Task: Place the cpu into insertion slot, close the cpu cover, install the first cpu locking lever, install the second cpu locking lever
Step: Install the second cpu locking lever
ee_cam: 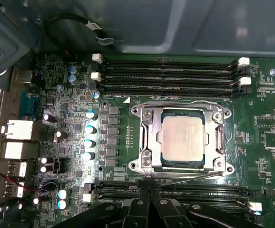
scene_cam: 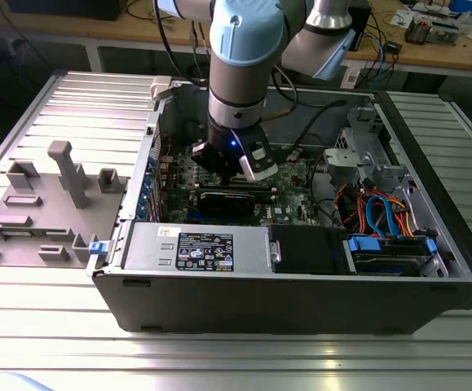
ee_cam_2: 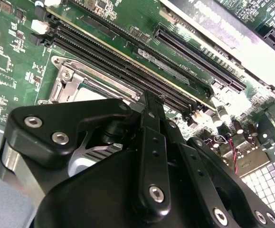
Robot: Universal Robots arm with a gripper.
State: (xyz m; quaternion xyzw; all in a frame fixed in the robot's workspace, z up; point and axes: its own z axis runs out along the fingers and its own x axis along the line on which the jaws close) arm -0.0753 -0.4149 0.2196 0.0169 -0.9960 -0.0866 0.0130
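Black pincer (ee_cam: 149,202) up close in both wrist views, fingers (ee_cam_2: 151,142) pressed together, gripping nothing visible, hanging just above the memory slots (ee_cam: 170,190) beside the socket. Silver cpu (ee_cam: 182,137) seated flat in the socket on the green motherboard (ee_cam: 71,118), framed by the cpu cover (ee_cam: 149,137) lying down around it, chip top showing through the square window. Thin wire locking levers (ee_cam: 175,103) running along the cover's edges. Chip near the fingertips yet apart, no contact. Seen from the exterior view: arm reaching down into the open computer case (scene_cam: 301,285), resting on a ribbed metal worktop (scene_cam: 219,358).
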